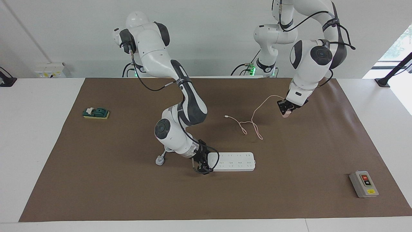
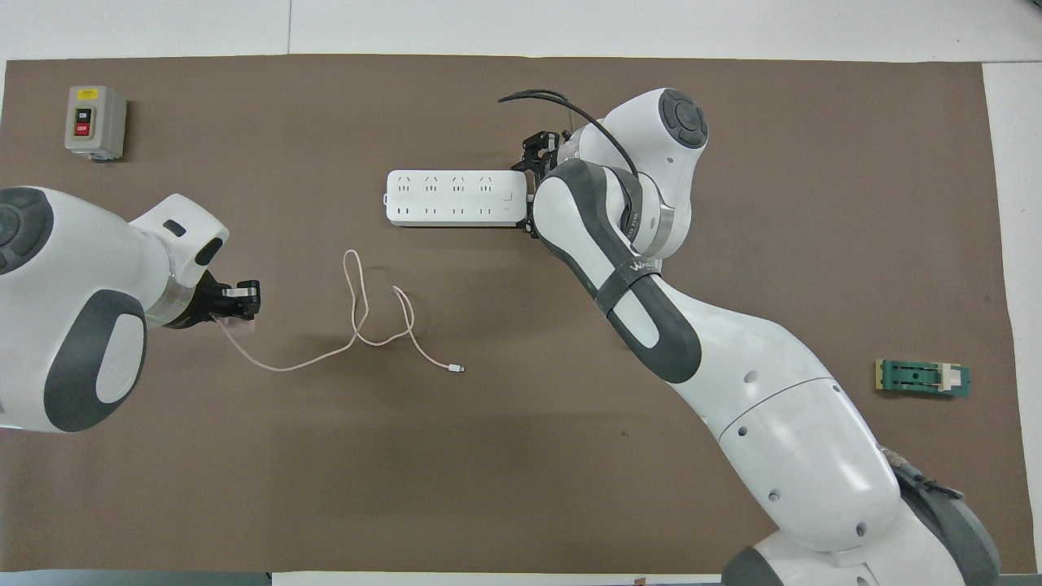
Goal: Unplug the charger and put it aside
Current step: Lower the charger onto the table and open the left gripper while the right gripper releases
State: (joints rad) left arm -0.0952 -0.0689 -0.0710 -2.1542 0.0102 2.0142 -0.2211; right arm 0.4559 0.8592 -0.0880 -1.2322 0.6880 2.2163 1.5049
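My left gripper [image 1: 284, 110] is shut on the charger [image 1: 286, 115], a small pale pink cube, held up over the mat toward the left arm's end of the table. Its thin pink cable [image 1: 252, 123] hangs down and lies in loops on the mat, ending in a tiny connector [image 1: 226, 116]. Overhead, the left gripper [image 2: 238, 304] grips the charger [image 2: 242, 325], and the cable [image 2: 358, 321] runs to the connector [image 2: 457, 369]. My right gripper [image 1: 201, 167] is low at one end of the white power strip [image 1: 233, 161], fingers on either side of that end [image 2: 533, 159].
A grey switch box [image 1: 363, 183] with a red button stands near the mat's corner at the left arm's end. A green part on a yellow base [image 1: 96, 113] lies at the right arm's end. The strip's white plug [image 1: 160, 160] rests beside the right arm's wrist.
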